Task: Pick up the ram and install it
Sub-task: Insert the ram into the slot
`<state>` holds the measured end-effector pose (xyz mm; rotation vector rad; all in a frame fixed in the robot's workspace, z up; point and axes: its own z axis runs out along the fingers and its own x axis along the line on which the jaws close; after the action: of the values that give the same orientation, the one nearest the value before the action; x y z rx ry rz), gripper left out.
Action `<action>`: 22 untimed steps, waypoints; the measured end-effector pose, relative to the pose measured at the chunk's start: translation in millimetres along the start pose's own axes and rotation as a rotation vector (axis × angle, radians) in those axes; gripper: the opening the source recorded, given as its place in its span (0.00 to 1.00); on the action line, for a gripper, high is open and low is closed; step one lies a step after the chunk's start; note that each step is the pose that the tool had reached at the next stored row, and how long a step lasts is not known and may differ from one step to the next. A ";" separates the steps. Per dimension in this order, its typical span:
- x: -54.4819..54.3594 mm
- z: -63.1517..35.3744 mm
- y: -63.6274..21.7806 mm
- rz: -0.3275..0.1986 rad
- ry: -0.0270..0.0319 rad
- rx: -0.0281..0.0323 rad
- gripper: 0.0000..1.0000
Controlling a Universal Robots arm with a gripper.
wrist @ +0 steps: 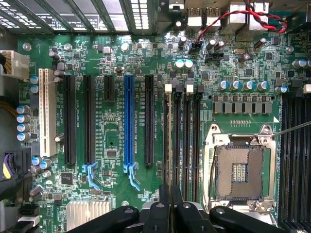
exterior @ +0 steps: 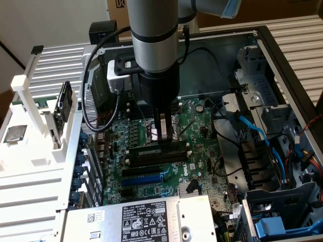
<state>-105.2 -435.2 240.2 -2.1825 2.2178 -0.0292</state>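
The ram (wrist: 168, 145) appears edge-on in the wrist view as a thin strip lying along the outermost of several black memory slots (wrist: 187, 141), next to the empty processor socket (wrist: 240, 172). My gripper (wrist: 170, 204) has its two black fingers (wrist: 163, 208) pressed close on either side of the strip's near end. In the exterior view the gripper (exterior: 161, 138) points straight down at the memory slots (exterior: 156, 156) in the middle of the green motherboard (exterior: 151, 176). Whether the ram is seated in the slot I cannot tell.
The open computer case (exterior: 262, 45) walls in the board. Blue and black cables (exterior: 252, 136) crowd the exterior view's right. A labelled power supply (exterior: 146, 222) lies at the front. On the exterior view's left, a white rack (exterior: 30, 151) carries a square silver chip (exterior: 15, 133).
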 end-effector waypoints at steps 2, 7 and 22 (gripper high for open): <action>0.0 0.7 0.0 0.000 -0.0002 0.0001 0.12; 0.1 1.2 -0.6 0.000 0.0002 -0.0072 0.12; -0.8 3.2 -2.0 0.006 0.0001 -0.0076 0.12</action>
<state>-103.1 -434.4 237.1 -2.1800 2.2277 -0.0208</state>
